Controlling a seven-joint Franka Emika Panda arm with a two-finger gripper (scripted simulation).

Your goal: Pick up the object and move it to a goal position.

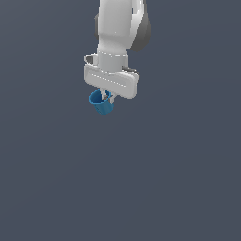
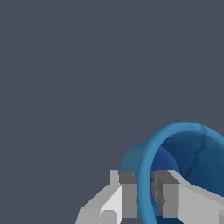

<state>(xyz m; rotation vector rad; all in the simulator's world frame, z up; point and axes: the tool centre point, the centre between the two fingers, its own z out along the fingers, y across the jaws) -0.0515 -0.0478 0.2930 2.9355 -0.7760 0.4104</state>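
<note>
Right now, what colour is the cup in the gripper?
Bright blue, the cup is darker inside; the wrist view shows it best, pinched at the wall by the gripper.

The bench [image 1: 179, 179] fills the exterior view edge to edge, one flat, even slate-grey surface with no seam, marking or border in sight. The cup [image 1: 102, 103] hangs in the hand [image 1: 106, 95], tilted, with grey all round it. The wrist view shows the same plain grey behind the cup [image 2: 188, 153].
</note>
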